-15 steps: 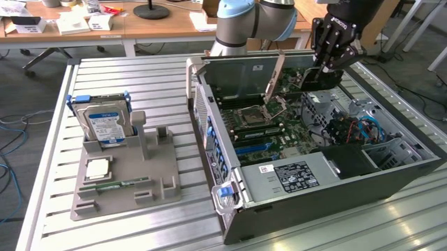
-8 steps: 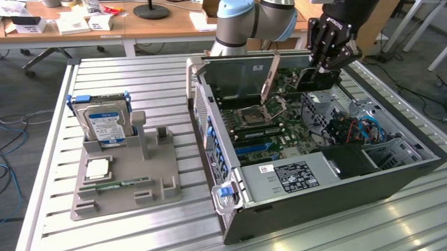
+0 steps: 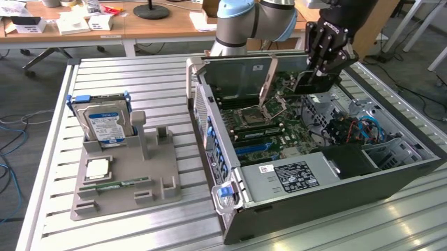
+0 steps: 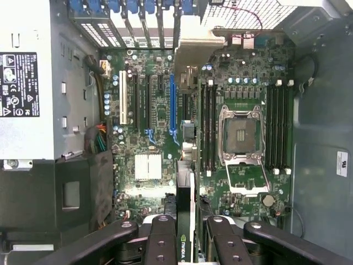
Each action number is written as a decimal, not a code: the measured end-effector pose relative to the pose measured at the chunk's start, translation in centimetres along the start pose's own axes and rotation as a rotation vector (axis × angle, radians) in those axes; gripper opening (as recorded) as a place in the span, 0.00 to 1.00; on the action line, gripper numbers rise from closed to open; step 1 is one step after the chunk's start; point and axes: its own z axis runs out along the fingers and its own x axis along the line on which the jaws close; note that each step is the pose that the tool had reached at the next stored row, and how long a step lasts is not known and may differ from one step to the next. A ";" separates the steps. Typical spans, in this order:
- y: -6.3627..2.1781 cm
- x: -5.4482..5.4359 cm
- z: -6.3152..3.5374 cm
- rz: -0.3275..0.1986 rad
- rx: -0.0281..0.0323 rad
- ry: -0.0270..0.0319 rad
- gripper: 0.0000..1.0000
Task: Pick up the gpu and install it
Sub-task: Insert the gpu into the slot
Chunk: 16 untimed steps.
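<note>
**Gpu's in the gripper over the board: what worries us**

Fingers (image 4: 160,243) sit right under the wrist camera, pinched narrow on the gpu (image 4: 185,215), which we see edge-on between them. In the exterior view the gripper (image 3: 315,77) holds the card in the air inside the open case (image 3: 314,204), over the motherboard's (image 4: 149,127) edge farthest from the rear slot openings.

Our guess is it's a touch off the line of the long blue slot (image 4: 172,105), toward the memory slots (image 4: 207,127). Dropping from here, it could land on those or on the CPU socket (image 4: 241,132). A pinch on such a thin card might also let it tilt, so the contacts go in crooked.
</note>
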 end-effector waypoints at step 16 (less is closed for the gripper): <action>0.46 0.1 2.89 0.000 0.0000 0.0002 0.26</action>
